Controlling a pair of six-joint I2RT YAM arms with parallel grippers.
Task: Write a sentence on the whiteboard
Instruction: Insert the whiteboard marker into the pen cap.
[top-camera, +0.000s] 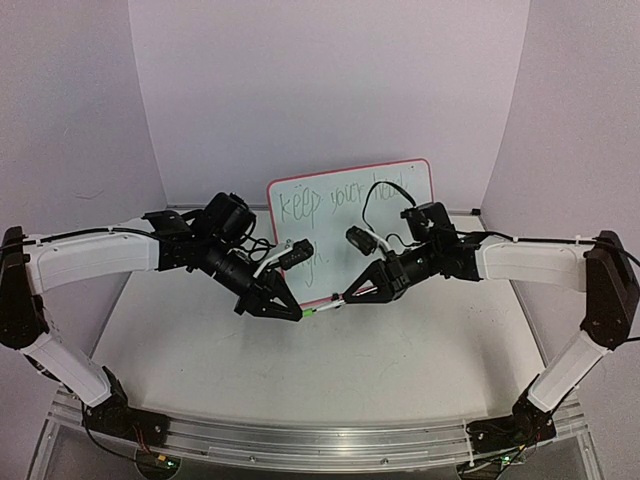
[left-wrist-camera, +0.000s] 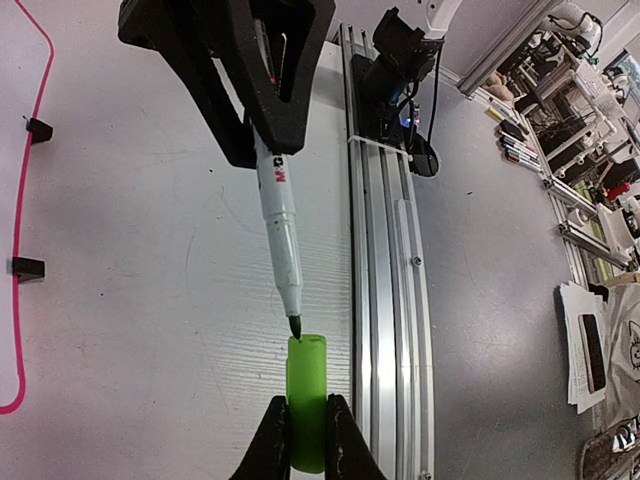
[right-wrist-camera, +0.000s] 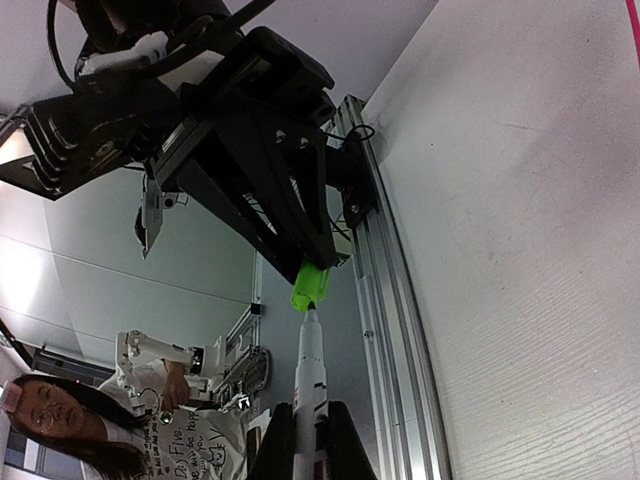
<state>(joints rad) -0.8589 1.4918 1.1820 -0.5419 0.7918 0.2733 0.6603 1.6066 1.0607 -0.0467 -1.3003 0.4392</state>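
Note:
The whiteboard (top-camera: 345, 215) with a red-pink rim stands at the back of the table, with green handwriting on it. Its rim (left-wrist-camera: 18, 250) and two black clip feet show in the left wrist view. My left gripper (top-camera: 297, 314) is shut on a green marker cap (left-wrist-camera: 307, 400), also seen in the right wrist view (right-wrist-camera: 311, 288). My right gripper (top-camera: 343, 296) is shut on the white marker body (right-wrist-camera: 310, 390), also seen in the left wrist view (left-wrist-camera: 275, 215). The marker's dark tip (left-wrist-camera: 295, 325) touches the cap's open end. Both grippers meet in front of the board.
An aluminium rail (left-wrist-camera: 385, 300) runs along the table's near edge. White walls enclose the table on three sides. Cables hang from both wrists in front of the board. Shelves with clutter lie beyond the rail.

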